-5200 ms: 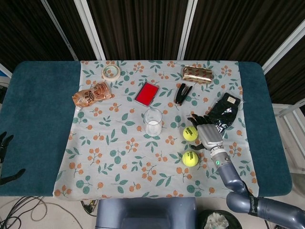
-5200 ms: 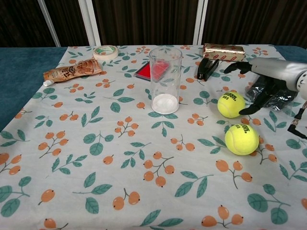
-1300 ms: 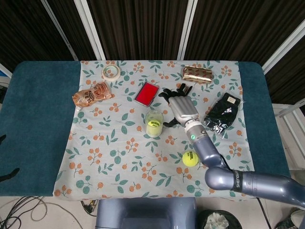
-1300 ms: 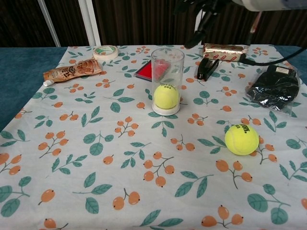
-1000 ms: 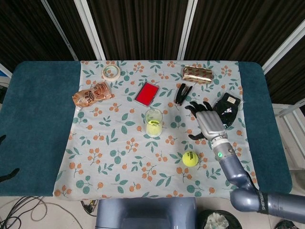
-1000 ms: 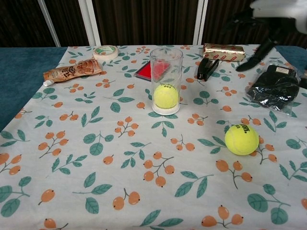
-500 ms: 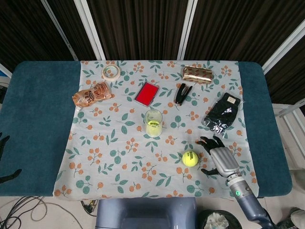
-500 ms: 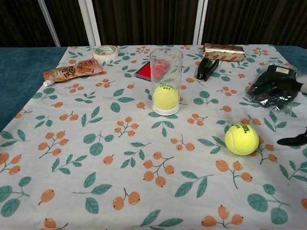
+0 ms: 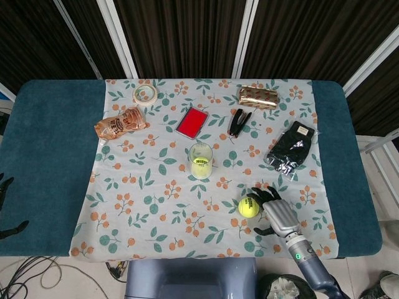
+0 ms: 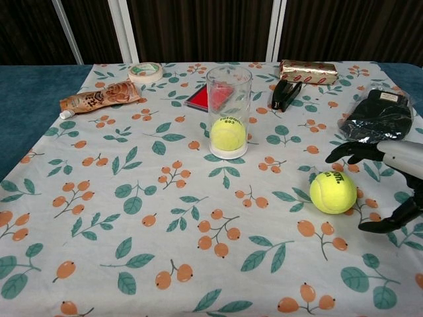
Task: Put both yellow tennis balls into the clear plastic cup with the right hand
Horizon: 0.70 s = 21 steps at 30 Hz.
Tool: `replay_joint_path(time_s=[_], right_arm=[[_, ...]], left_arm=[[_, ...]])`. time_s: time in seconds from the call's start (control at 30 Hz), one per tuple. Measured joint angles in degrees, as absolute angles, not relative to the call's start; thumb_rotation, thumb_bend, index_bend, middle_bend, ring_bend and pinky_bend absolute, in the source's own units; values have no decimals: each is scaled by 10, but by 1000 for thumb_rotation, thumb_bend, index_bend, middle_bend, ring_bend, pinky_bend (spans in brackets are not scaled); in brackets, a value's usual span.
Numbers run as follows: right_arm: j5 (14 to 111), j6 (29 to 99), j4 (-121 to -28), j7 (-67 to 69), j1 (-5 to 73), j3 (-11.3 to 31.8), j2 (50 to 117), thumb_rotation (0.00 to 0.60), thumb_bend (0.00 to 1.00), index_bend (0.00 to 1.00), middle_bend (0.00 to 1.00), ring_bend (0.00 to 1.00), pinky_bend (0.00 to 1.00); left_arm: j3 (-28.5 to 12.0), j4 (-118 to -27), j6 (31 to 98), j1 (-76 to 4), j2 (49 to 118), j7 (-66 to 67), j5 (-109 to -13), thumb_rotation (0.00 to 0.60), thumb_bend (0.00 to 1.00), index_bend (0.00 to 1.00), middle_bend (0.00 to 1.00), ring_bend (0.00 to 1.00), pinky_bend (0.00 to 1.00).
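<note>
Floral cloth (image 9: 156,187) covers the table in the head view; the clear cup (image 9: 200,161) at center holds 1 tennis ball (image 9: 199,167). Lower right, the right hand (image 9: 277,213), fingers spread and holding nothing, sits just beside the second ball (image 9: 249,207). The left hand (image 9: 7,208) shows at the left edge, its state unclear.

In the chest view, the right hand (image 10: 390,181) brackets the loose ball (image 10: 333,192) at right of frame.
</note>
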<state>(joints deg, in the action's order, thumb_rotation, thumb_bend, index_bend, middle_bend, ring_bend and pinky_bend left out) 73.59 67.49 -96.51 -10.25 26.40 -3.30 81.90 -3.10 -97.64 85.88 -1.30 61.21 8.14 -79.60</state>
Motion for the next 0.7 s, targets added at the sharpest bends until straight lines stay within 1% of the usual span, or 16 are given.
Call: replay_joint_path(time_s=[0.1, 0.3, 0.5, 0.6, 0.7], right_arm=[[733, 668, -954, -112, 265, -27, 833, 600, 235, 193, 110, 211, 0], [718, 652, -931, -131, 271, -10, 860, 600, 233, 193, 110, 296, 0], [700, 634, -908, -153, 278, 1, 883, 600, 234, 240, 124, 359, 0], [689, 627, -896, -163, 281, 8, 893, 600, 286, 305, 186, 420, 0], [683, 623, -888, -169, 283, 14, 898, 600, 391, 385, 281, 494, 0]], left_arm=[[-32, -976, 860, -13, 612, 81, -796, 600, 42, 120, 0, 0, 0], [-32, -976, 859, -13, 612, 80, -793, 600, 42, 120, 0, 0, 1], [-33, -976, 858, -13, 610, 77, -790, 600, 42, 120, 0, 0, 1], [-34, -976, 858, -13, 608, 75, -789, 600, 42, 120, 0, 0, 1], [-34, -977, 857, -13, 607, 74, -787, 600, 42, 119, 0, 0, 5]])
